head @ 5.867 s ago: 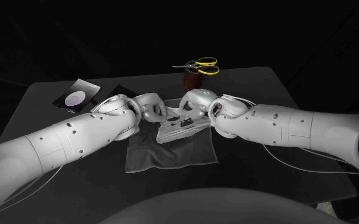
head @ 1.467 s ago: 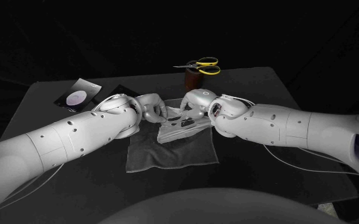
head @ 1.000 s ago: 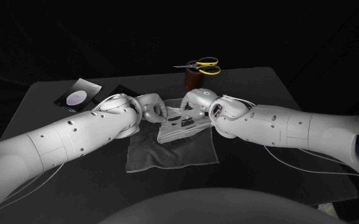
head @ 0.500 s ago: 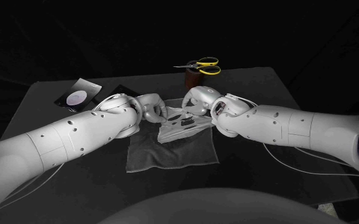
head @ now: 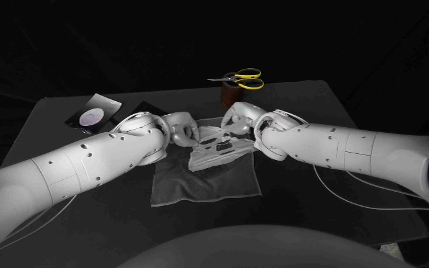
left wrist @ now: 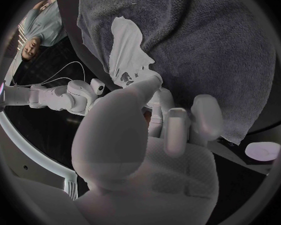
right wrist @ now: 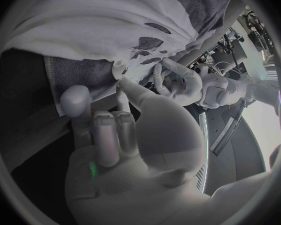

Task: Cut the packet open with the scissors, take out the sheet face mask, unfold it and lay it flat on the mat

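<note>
Counts: 1 mask (head: 217, 151), 1 mat (head: 206, 186), 1 scissors (head: 240, 79), 1 packet (head: 92, 113), 1 pot (head: 230, 97), 2 hands.

Mask: white, crumpled, not flat, w/ dark cut-outs. It lies on the mat's far half, mid-bench (head: 344, 110). Its near part rests on the mat; its far edge is drawn up btwn the two hands.

Left hand (head: 180, 129): at the mask's far-left edge. Thumb tip touches the mask rim and the fingers (left wrist: 175, 130) are curled in close under it, so it has hold of that edge.

Right hand (head: 238, 121): at the mask's far-right edge, just beside the left hand, not touching it. In the right wrist view the thumb tip sits on the mask rim and the mask is pulled taut toward it, so it looks pinched. One finger stands off to the side, clear of the mask, the others curled.

Mat: grey cloth, spread mid-bench, reaching toward the near edge.

Scissors: yellow handles, lying across the top of the dark pot at the far edge, approx. mid, behind the hands and apart from them.

Packet: flat, near the far-left corner, well apart from mat and hands.
</note>
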You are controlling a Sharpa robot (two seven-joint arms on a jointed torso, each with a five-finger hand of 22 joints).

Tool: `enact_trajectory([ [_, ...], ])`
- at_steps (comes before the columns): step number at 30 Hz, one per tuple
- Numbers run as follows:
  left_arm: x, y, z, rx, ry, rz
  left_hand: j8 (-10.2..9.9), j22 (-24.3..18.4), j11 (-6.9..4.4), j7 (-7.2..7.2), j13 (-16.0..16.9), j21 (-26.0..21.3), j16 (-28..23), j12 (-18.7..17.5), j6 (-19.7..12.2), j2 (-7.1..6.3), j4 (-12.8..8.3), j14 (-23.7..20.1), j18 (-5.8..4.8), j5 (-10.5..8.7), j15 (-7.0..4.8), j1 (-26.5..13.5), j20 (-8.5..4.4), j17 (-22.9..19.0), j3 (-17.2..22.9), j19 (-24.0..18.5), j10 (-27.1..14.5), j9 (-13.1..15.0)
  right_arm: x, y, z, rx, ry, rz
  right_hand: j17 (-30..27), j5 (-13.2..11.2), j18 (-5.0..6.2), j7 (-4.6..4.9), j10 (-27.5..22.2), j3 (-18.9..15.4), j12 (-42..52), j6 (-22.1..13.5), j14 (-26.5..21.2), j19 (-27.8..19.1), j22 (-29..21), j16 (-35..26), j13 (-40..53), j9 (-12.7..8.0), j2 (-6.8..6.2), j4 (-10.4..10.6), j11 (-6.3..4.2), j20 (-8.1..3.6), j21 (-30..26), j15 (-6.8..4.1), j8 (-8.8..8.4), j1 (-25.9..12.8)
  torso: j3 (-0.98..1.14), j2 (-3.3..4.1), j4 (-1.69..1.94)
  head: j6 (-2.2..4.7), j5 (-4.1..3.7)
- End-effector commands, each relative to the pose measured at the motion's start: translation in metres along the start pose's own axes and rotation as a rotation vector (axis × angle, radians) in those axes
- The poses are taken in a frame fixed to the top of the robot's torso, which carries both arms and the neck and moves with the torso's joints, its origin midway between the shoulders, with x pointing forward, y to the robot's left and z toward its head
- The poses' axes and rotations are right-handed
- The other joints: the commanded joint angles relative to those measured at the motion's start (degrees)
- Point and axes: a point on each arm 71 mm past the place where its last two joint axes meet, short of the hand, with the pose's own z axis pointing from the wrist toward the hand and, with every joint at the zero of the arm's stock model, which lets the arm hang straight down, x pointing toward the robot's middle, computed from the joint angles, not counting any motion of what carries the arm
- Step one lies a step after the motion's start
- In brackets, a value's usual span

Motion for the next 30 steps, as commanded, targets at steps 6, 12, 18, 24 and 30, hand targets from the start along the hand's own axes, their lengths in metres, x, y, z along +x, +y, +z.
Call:
enact_trajectory([
  [6,0.01,0.006,0.0,-0.04,0.06,0.018,-0.2,0.08,0.19,0.32,0.03,-0.11,0.21,0.18,-0.14,-0.19,0.01,1.56,-0.74,-0.26,0.29,0.37,0.26,4.18,0.3,-0.01,-0.09,-0.08,-0.003,-0.004,0.005,0.037,-0.004,0.064,15.08,0.22,0.82,0.03,6.07,0.18,0.31,-0.07,6.19,-0.28,4.41,0.19,15.05,0.64,0.43,0.34,-0.39,-0.12,-0.06,-0.42,0.3,-0.44,0.0,0.0,0.01,0.0,-0.05],
  [12,0.01,0.006,0.0,-0.041,0.062,0.018,-0.36,0.1,0.26,0.37,0.07,-0.09,0.22,0.25,-0.2,-0.2,0.02,1.54,-0.73,-0.27,0.35,0.41,0.33,4.2,0.32,-0.05,-0.25,-0.07,-0.008,-0.003,0.009,0.035,-0.051,0.066,15.08,0.22,0.77,0.02,6.07,0.28,0.31,-0.07,6.19,-0.17,4.48,0.19,15.05,0.68,0.57,0.39,-0.4,-0.14,0.19,-0.44,0.35,-0.44,0.0,0.01,-0.01,0.0,-0.06],
  [18,0.01,0.006,0.0,-0.044,0.066,0.019,-0.36,0.1,0.26,0.37,0.07,-0.09,0.22,0.25,-0.2,-0.2,0.02,1.54,-0.73,-0.27,0.35,0.41,0.33,4.2,0.32,-0.05,-0.25,-0.07,-0.015,0.0,0.015,0.025,-0.094,0.046,15.08,0.22,0.73,0.0,6.07,0.39,0.31,-0.07,6.19,-0.07,4.55,0.19,15.05,0.72,0.69,0.4,-0.42,-0.16,0.41,-0.46,0.41,-0.41,-0.03,-0.01,0.02,0.0,-0.07],
  [24,0.01,0.006,0.0,-0.047,0.067,0.02,-0.41,0.13,0.29,0.4,0.09,-0.07,0.21,0.28,-0.23,-0.21,0.02,1.52,-0.74,-0.27,0.38,0.41,0.35,4.16,0.31,-0.04,-0.29,-0.07,-0.019,0.001,0.022,0.033,-0.07,0.001,15.08,0.22,0.74,0.0,6.07,0.44,0.31,-0.07,6.19,-0.08,4.53,0.19,15.05,0.74,0.73,0.39,-0.43,-0.17,0.35,-0.46,0.43,-0.38,-0.1,0.0,0.02,0.0,-0.14],
  [30,0.01,0.007,0.0,-0.052,0.066,0.019,-0.46,0.13,0.31,0.42,0.07,-0.07,0.22,0.29,-0.28,-0.24,0.03,1.53,-0.74,-0.27,0.39,0.38,0.36,4.21,0.29,-0.05,-0.33,-0.08,-0.019,-0.001,0.027,0.04,-0.032,-0.061,15.08,0.22,0.77,-0.01,6.07,0.49,0.31,-0.08,6.19,-0.14,4.49,0.19,15.05,0.75,0.78,0.39,-0.44,-0.17,0.2,-0.47,0.45,-0.36,-0.07,0.03,0.04,0.0,-0.13],
])
